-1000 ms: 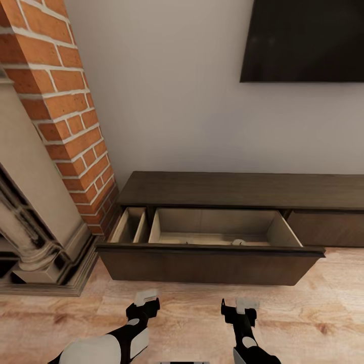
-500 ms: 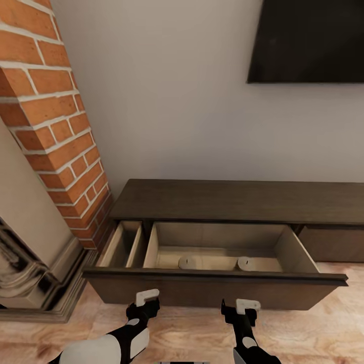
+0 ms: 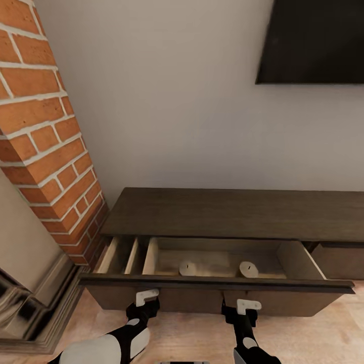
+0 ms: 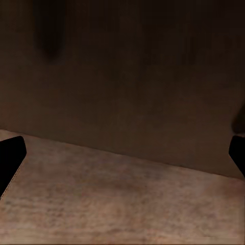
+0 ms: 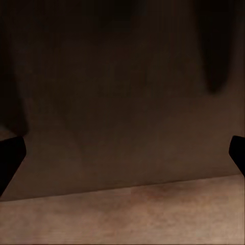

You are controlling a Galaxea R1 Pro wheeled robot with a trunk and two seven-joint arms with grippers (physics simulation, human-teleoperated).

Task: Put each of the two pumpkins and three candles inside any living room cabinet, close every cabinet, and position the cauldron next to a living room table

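Dark-brown wood cabinet point(image 3: 237, 212) stands against the wall in the head view, its drawer point(image 3: 217, 290) pulled out with two candles point(image 3: 187, 268) point(image 3: 248, 269) lying inside; the left gripper point(image 3: 146, 297) and right gripper point(image 3: 243, 307) hang just before the drawer front. Both wrist views show spread fingertips point(image 4: 10, 158) point(image 5: 10, 158), nothing between, facing the drawer front above the wooden floor point(image 4: 112, 199).
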